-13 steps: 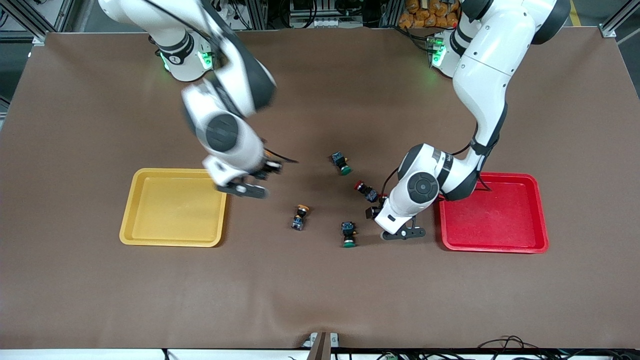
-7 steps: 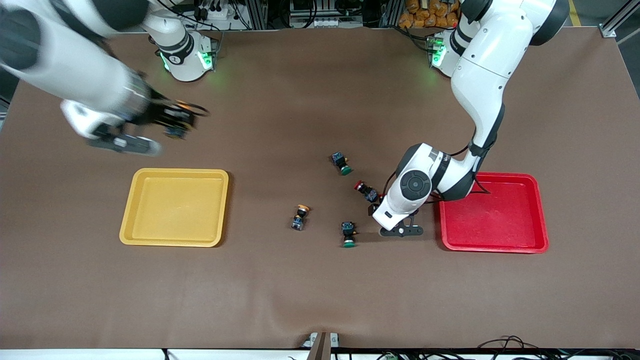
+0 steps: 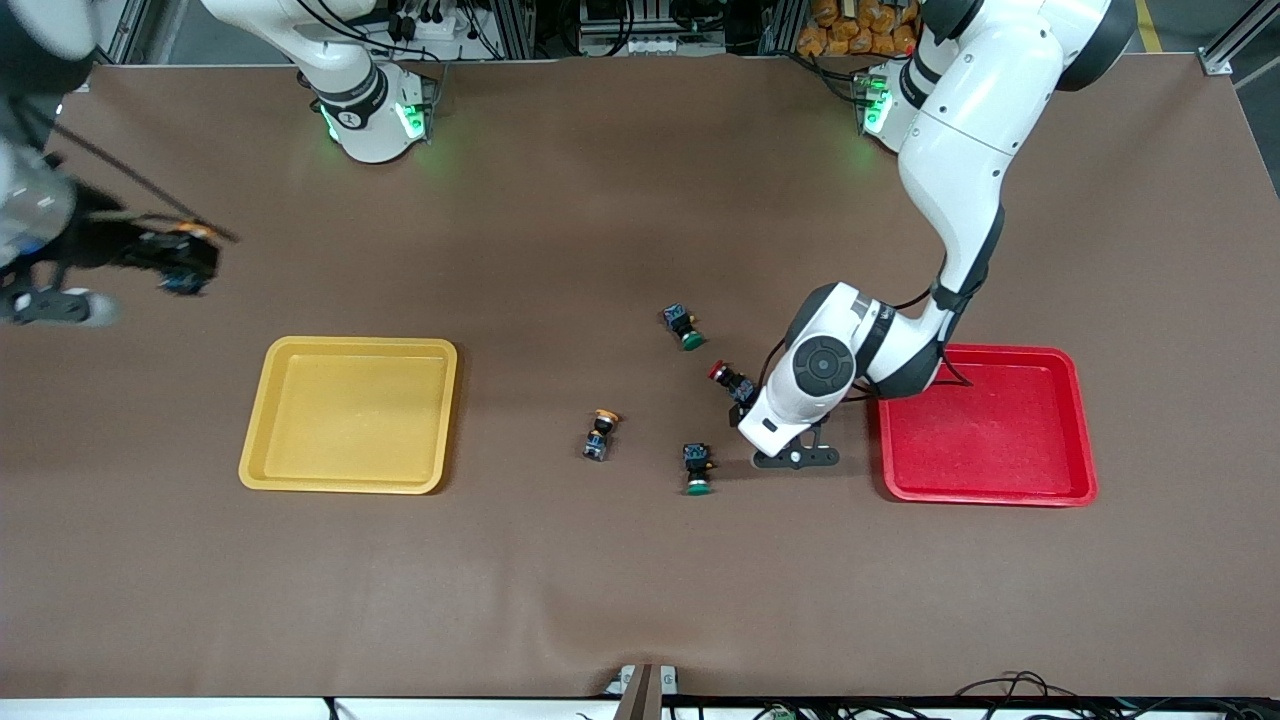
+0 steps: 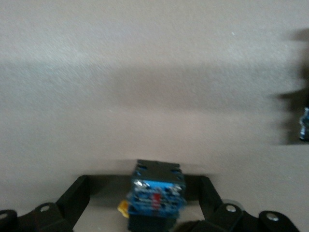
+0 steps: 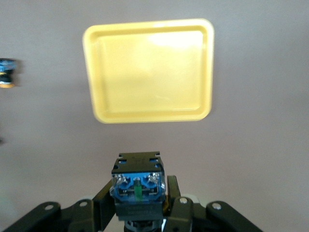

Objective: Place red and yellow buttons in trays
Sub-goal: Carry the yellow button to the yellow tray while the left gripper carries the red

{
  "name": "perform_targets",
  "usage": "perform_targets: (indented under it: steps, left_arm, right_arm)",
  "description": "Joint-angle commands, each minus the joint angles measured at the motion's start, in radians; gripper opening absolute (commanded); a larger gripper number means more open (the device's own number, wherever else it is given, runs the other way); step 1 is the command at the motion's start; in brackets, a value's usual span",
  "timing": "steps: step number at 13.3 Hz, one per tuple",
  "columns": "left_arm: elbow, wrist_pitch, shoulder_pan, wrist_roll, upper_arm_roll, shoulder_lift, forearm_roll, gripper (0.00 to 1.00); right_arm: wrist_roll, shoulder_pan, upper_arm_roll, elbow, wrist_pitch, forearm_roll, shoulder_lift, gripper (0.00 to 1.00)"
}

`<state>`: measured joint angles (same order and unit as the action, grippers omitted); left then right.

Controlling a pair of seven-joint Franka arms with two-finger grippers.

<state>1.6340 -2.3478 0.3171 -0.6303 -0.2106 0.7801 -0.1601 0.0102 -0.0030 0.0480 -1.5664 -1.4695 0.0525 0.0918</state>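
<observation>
My right gripper is shut on a yellow button with a black-and-blue body. It hangs over bare table at the right arm's end, outside the yellow tray, which lies ahead in the right wrist view. A second yellow button lies mid-table. My left gripper is down at the table beside the red tray, open, with a red button between its fingers, apart from both.
Two green-capped buttons lie mid-table, one farther from the front camera than the red button, one nearer. Another button's blue body shows at the edge of the left wrist view. Both trays hold nothing.
My right arm has swung from beside the yellow tray out past it toward the right arm's end of the table, carrying the yellow button. My left hand has crept slightly toward the red button.
</observation>
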Motion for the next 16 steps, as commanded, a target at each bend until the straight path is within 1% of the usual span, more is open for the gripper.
perform_targets:
  steps: [1, 3, 4, 5, 6, 8, 9, 12, 14, 16]
  left_arm:
    - [0.033, 0.016, 0.0, -0.023, -0.004, -0.031, -0.016, 0.95]
    - [0.033, 0.016, -0.001, -0.016, -0.004, -0.031, -0.025, 0.57]
    - [0.033, 0.018, -0.003, -0.016, -0.004, -0.031, -0.025, 0.41]
    - [0.033, 0.019, -0.007, -0.02, -0.004, -0.033, -0.025, 0.28]
    - [0.033, 0.025, -0.012, -0.019, -0.003, -0.044, -0.025, 0.2]
    - [0.032, 0.085, -0.016, -0.017, -0.003, -0.102, -0.025, 0.07]
    - [0.032, 0.125, -0.018, -0.016, -0.003, -0.137, -0.025, 0.01]
    - [0.03, 0.258, -0.052, 0.013, -0.003, -0.244, -0.027, 0.0]
    - [0.032, 0.329, -0.096, 0.113, -0.004, -0.3, -0.027, 0.0]
    - [0.059, 0.364, -0.176, 0.246, -0.006, -0.358, -0.021, 0.0]
  right_arm:
    - [0.141, -0.101, -0.02, -0.156, -0.162, -0.048, 0.0, 0.0]
    - [0.189, -0.139, -0.02, -0.242, -0.305, -0.051, 0.044, 0.0]
    - [0.191, -0.141, -0.022, -0.254, -0.348, -0.051, 0.081, 0.0]
    - [0.188, -0.132, -0.022, -0.254, -0.376, -0.049, 0.126, 0.0]
    - [0.186, -0.126, -0.025, -0.254, -0.411, -0.045, 0.173, 0.0]
    - [0.185, -0.091, -0.027, -0.258, -0.491, -0.045, 0.27, 0.0]
    - [0.18, -0.08, -0.027, -0.258, -0.533, -0.043, 0.314, 0.0]
    - [0.178, -0.063, -0.028, -0.285, -0.638, -0.037, 0.388, 0.0]
    - [0.178, -0.054, -0.028, -0.331, -0.745, -0.036, 0.42, 0.0]
    - [0.178, -0.048, -0.028, -0.34, -0.766, -0.036, 0.437, 0.0]
